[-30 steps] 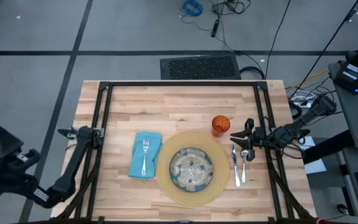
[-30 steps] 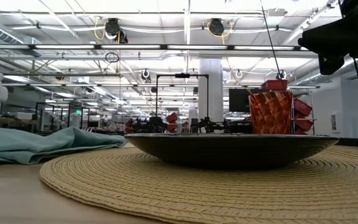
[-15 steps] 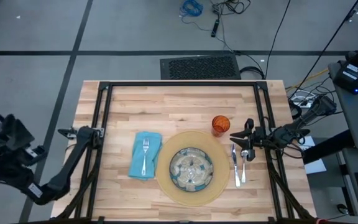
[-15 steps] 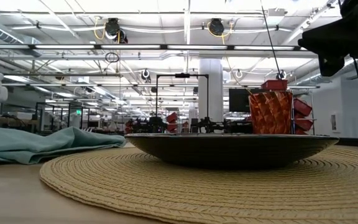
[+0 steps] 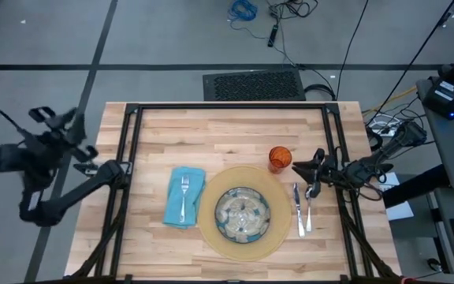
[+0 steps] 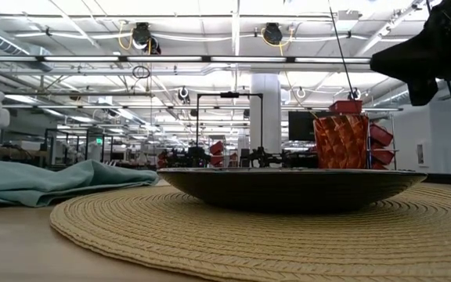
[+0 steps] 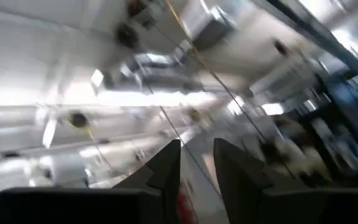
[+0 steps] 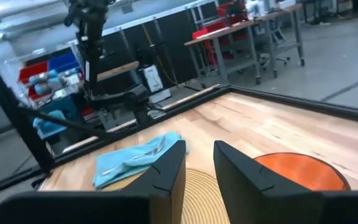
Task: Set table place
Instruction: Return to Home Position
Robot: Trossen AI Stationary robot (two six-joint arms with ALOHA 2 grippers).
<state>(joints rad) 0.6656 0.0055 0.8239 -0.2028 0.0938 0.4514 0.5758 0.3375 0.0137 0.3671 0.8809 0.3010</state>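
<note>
Place [image 5: 243, 213] judged fully laid on worktop [image 5: 227, 134]; nothing left. Left claw [image 5: 53, 126] raised clear, narrowly parted, empty. Right claw [image 5: 306, 167] likewise, over cutlery.

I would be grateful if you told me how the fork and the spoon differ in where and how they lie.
The fork lies on the teal napkin, left of the mat; the spoon lies on bare table, right of the mat, beside the knife. Both are silver and point away from the table's near edge.
</note>
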